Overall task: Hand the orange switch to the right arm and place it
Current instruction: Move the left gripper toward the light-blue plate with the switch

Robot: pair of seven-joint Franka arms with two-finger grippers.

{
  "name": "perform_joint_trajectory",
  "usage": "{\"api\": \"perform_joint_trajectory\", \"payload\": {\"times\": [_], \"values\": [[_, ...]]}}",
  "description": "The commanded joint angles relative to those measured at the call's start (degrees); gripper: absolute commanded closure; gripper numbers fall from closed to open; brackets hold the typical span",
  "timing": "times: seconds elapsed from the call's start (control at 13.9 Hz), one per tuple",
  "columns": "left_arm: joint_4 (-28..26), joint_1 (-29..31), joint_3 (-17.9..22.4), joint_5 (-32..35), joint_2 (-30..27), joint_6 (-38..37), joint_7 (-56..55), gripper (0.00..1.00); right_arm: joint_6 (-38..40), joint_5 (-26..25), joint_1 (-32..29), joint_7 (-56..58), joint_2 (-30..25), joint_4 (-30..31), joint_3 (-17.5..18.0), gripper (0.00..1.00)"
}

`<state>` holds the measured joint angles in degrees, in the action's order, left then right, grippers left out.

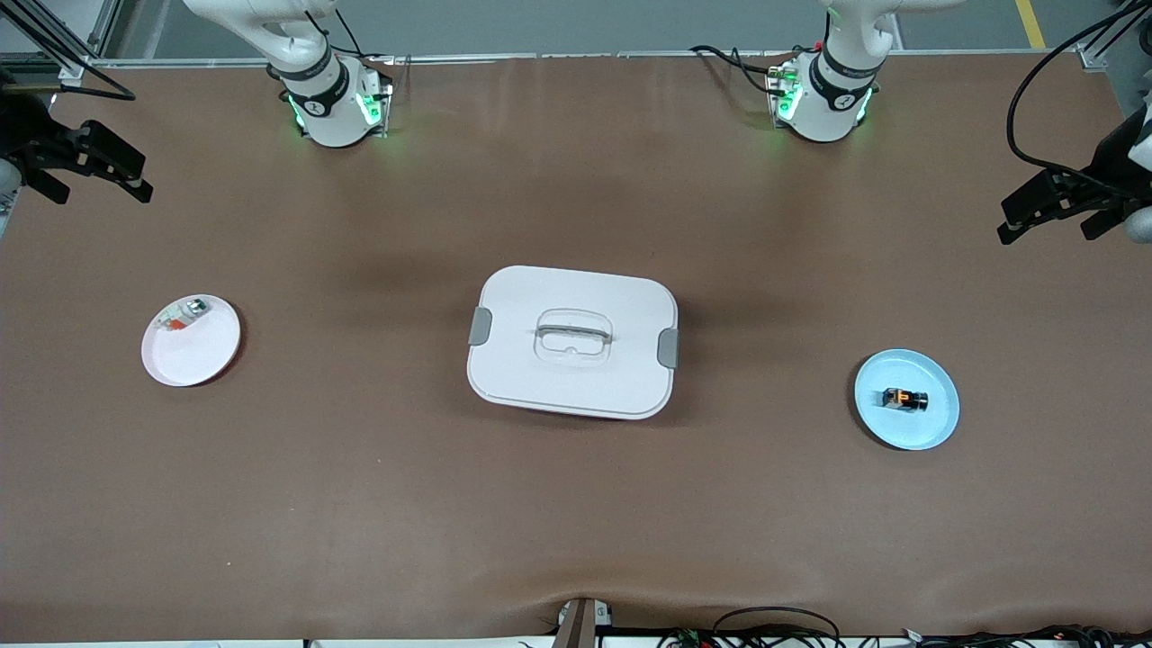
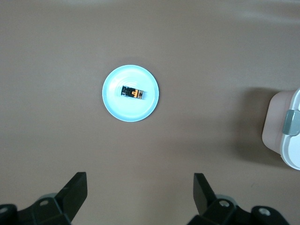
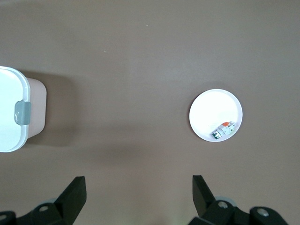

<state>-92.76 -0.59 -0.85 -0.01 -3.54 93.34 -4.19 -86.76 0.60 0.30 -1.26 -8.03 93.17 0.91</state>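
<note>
The orange switch [image 1: 904,399], a tiny black block with a glowing orange middle, lies on a light blue plate [image 1: 936,430] toward the left arm's end of the table. It also shows in the left wrist view [image 2: 132,93] on that plate [image 2: 117,107]. My left gripper [image 1: 1048,220] is open and empty, high over the table's edge at that end, well apart from the switch; its jaws [image 2: 139,187] stand wide. My right gripper [image 1: 99,184] is open and empty, high over the right arm's end of the table, and shows in its own wrist view [image 3: 138,187].
A white lidded box [image 1: 572,342] with grey clasps and a handle stands mid-table, also seen in the wrist views [image 2: 286,136] [image 3: 11,117]. A white plate [image 1: 193,360] toward the right arm's end holds a white-grey piece with a red-orange bit [image 1: 183,317] [image 3: 223,130].
</note>
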Motion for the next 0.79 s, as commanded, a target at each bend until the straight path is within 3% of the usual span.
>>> {"api": "perform_joint_trajectory", "payload": {"times": [0.0, 0.72], "values": [[1.4, 0.4, 0.0, -1.1, 0.6, -1.2, 0.3, 0.00, 0.0, 0.5, -0.2, 0.6, -0.9, 0.6, -0.1, 0.00], [1.5, 0.3, 0.0, -0.7, 0.8, -1.1, 0.2, 0.00, 0.8, 0.5, 1.5, 0.0, -0.6, -0.5, 0.2, 0.00]]}}
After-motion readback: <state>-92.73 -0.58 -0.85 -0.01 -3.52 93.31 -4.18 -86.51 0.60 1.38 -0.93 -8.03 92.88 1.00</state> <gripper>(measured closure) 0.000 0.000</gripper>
